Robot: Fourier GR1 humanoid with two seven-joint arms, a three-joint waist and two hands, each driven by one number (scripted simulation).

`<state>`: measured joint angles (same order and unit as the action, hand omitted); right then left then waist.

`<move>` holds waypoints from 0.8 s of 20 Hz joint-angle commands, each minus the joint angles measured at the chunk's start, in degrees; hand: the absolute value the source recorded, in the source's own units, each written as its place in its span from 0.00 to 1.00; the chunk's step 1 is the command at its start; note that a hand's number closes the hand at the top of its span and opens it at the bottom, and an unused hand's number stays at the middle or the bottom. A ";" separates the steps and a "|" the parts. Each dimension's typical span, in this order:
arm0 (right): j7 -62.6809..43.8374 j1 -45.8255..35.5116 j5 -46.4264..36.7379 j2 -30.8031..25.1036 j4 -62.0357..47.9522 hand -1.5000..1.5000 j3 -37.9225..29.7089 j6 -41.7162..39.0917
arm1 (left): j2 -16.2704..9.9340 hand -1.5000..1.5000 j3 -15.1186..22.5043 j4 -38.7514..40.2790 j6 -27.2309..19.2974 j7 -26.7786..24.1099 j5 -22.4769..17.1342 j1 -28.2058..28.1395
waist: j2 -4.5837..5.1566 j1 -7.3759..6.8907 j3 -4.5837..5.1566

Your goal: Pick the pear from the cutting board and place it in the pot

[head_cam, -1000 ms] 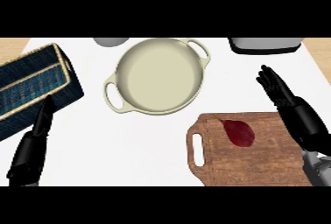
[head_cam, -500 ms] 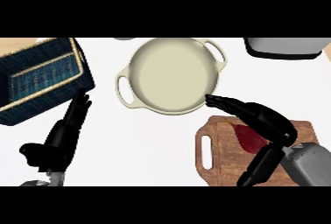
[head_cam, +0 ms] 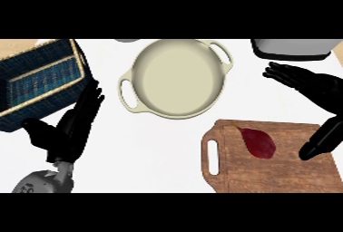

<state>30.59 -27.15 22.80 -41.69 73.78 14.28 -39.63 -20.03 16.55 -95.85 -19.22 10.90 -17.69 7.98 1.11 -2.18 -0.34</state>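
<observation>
The pear, dark red and elongated, is seen lying on the cutting board in the lower right of the frame, toward the board's upper left part. Its long axis runs diagonally, from a thin stem end at the upper left down to a broader end at the lower right. The pot, cream with two side handles and nothing in it, is found above and to the left of the board, at the upper middle of the frame, apart from the board's corner.

The right hand is the nearer one: it is held at the right edge of the frame, and the pear lies to its lower left. The fingers are spread wide toward the upper left, while the thumb is hung down over the board's right part, just beside the pear but not touching it. Nothing is held. A grasp is judged to require the hand to be brought left and down over the fruit, closing across its narrow width.

The left hand is shown open on the desk at the lower left, next to a blue basket, well apart from the pear.
</observation>
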 commanded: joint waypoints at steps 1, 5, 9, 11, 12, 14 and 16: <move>10.91 -5.62 -7.55 -4.85 -5.26 0.00 -0.65 -10.30 | 0.74 0.50 1.06 0.41 -0.45 2.87 0.48 2.25 | 0.14 -0.80 -0.02; 10.56 -11.01 -10.33 -10.59 -5.29 0.00 0.56 -12.39 | 0.84 0.50 0.34 0.67 0.32 2.87 -0.24 3.21 | 0.33 -1.84 0.07; 11.92 -12.22 -14.85 -14.13 -3.61 0.00 5.32 -14.16 | 0.71 0.50 -0.91 1.93 1.01 2.09 -0.70 3.52 | 0.21 -1.34 0.17; 12.41 -13.00 -18.07 -14.48 -2.16 0.00 8.14 -12.80 | 0.86 0.50 -0.40 1.78 1.14 2.75 -0.58 3.33 | -0.02 -1.03 0.18; 11.07 -14.68 -18.68 -13.96 -3.67 0.00 9.09 -12.37 | 0.97 0.50 0.88 -0.05 0.41 3.37 0.58 2.80 | -0.16 -1.60 0.20; 10.56 -16.40 -20.01 -14.18 -4.14 0.00 11.60 -12.74 | 0.24 0.50 -1.76 2.70 1.89 3.90 -1.30 5.04 | 0.16 -1.53 0.27; 11.27 -17.01 -21.80 -14.58 -4.84 0.00 13.36 -12.16 | 0.61 0.50 -0.23 0.29 0.17 4.54 0.58 3.66 | -0.28 -1.28 0.23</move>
<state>31.91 -41.96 4.73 -55.42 71.67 24.53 -40.63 -19.32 16.15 -94.64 -18.49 14.86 -17.90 12.24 1.12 -3.65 -0.13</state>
